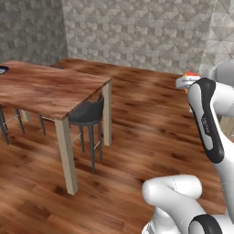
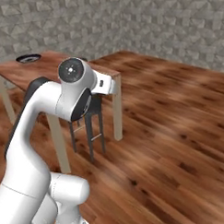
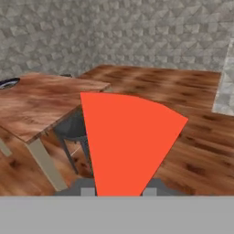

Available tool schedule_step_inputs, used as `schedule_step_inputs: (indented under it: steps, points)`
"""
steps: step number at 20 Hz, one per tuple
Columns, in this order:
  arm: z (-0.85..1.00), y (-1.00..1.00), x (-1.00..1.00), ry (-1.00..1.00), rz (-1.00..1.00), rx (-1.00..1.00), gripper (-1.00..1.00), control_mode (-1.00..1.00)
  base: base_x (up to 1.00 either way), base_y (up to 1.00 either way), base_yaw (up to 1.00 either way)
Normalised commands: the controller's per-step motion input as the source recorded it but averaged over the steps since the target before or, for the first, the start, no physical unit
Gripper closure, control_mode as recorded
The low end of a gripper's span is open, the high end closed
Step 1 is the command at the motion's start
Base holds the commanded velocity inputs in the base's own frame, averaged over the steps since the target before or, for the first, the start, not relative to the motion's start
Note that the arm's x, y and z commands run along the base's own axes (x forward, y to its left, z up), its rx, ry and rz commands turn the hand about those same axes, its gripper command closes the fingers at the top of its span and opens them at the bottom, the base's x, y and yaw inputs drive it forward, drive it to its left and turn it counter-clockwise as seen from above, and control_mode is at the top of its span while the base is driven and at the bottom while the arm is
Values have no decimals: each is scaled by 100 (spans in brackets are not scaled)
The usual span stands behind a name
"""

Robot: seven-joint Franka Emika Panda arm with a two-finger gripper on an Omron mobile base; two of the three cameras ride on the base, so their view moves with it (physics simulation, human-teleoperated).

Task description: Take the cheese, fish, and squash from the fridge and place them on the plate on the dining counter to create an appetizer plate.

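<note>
The long reddish-brown wood-grain dining counter [image 1: 50,87] stands on tan legs over a dark stool [image 1: 87,114], with the navy-rimmed round plate [image 2: 28,58] at its far end. The gripper [image 3: 119,192] holds its fingers well apart, around the orange-red triangular cheese wedge [image 3: 128,141], carried in the air well apart from the plate.

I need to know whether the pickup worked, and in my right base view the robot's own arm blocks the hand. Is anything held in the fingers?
Observer: Yes. In the hand view the fingers are around the cheese, with its narrow end between them.
Operator: Is it over the dining counter yet?
Observer: No. In the left base view it hangs over the wood floor, well to the right of the dining counter.
Operator: Does the hand face the plate?
Observer: Only roughly. In the hand view the plate sits at the far left edge, on the counter.
</note>
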Motion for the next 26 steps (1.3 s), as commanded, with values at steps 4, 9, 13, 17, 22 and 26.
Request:
schedule_step_inputs:
  steps: [4, 9, 13, 17, 22, 26]
  points:
    - [0, 0, 0, 0, 0, 0, 100, 100, 68, 98, 23]
    - [0, 0, 0, 0, 0, 0, 100, 100, 53, 100, 21]
    - [0, 0, 0, 0, 0, 0, 100, 100, 51, 100, 19]
    - [0, 0, 0, 0, 0, 0, 100, 100, 58, 100, 17]
    - [0, 0, 0, 0, 0, 0, 100, 100, 72, 100, 15]
    - [0, 0, 0, 0, 0, 0, 100, 100, 73, 100, 13]
